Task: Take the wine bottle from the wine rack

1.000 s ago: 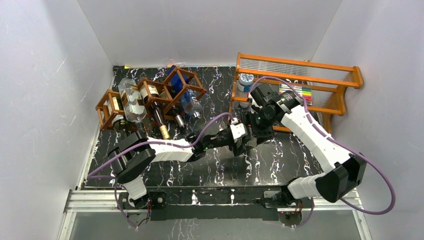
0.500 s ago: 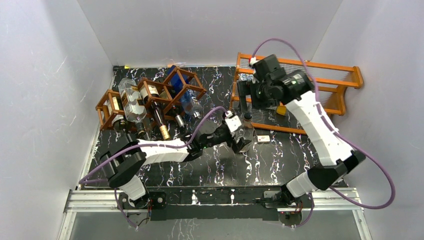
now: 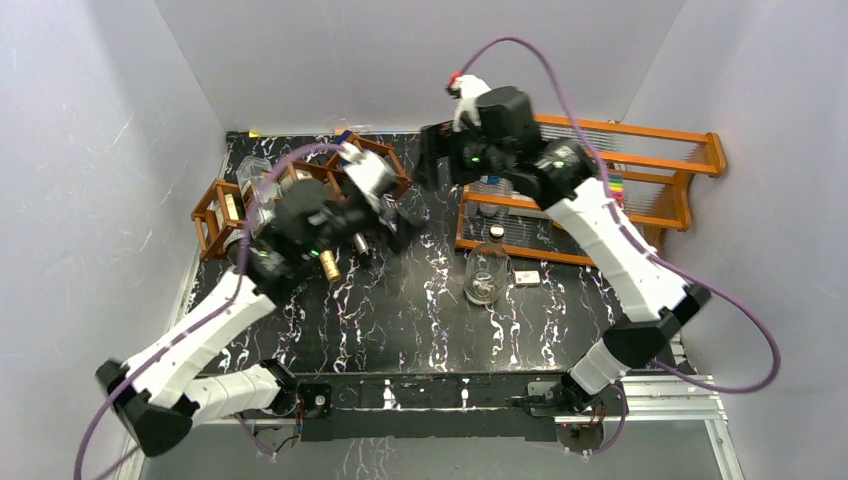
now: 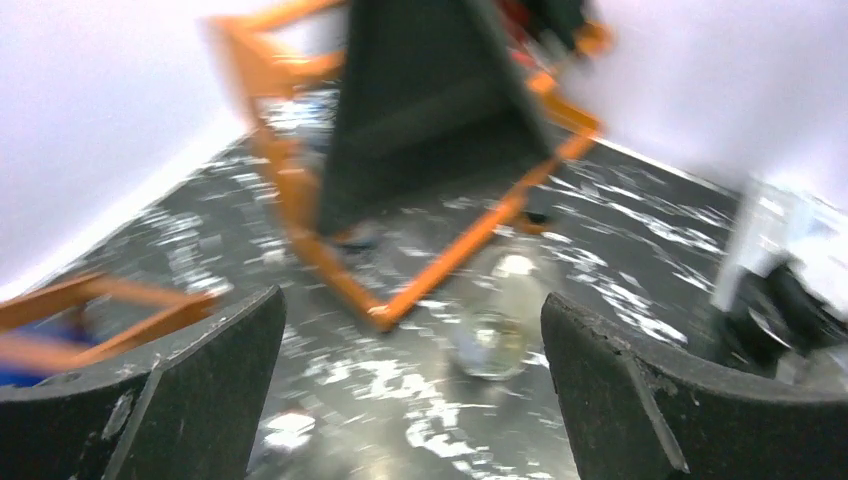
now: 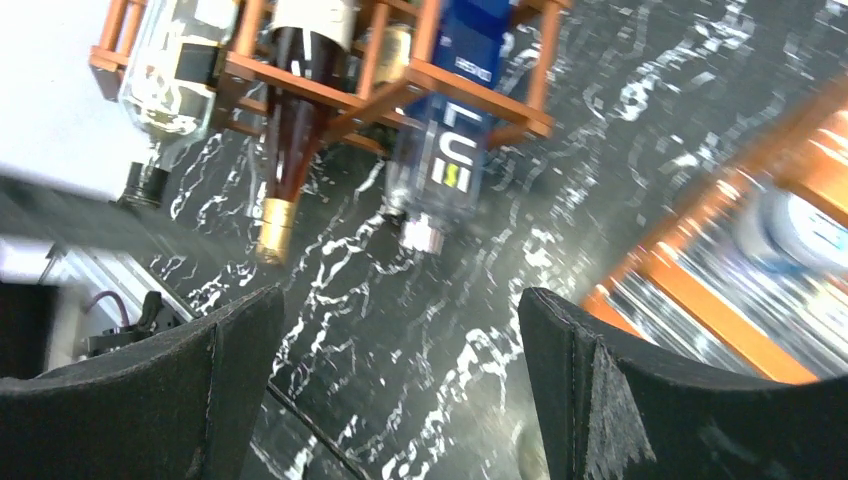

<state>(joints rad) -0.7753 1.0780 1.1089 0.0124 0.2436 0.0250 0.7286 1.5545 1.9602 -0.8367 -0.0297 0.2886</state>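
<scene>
The dark red-brown wine rack [image 3: 213,214] stands at the back left and also shows in the right wrist view [image 5: 470,92]. A clear bottle [image 5: 172,62], a dark wine bottle with a gold foil top [image 5: 288,150] and a blue-labelled bottle [image 5: 455,130] lie in its cells. The gold top shows from above [image 3: 329,266]. My left gripper [image 3: 400,222] is open and empty, raised just in front of the rack's right end. My right gripper [image 3: 430,168] is open and empty, high above the table right of the rack. Both wrist views show jaws wide apart.
A clear round bottle [image 3: 485,276] stands alone mid-table, seen blurred in the left wrist view [image 4: 495,322]. A small white piece [image 3: 527,277] lies beside it. The bright orange shelf unit [image 3: 690,150] holds jars and pens at the back right. White walls close in the left, back and right.
My left gripper left the clear round bottle standing mid-table and swung up and back-left to the rack. My right gripper rose from the orange shelf and moved left.
</scene>
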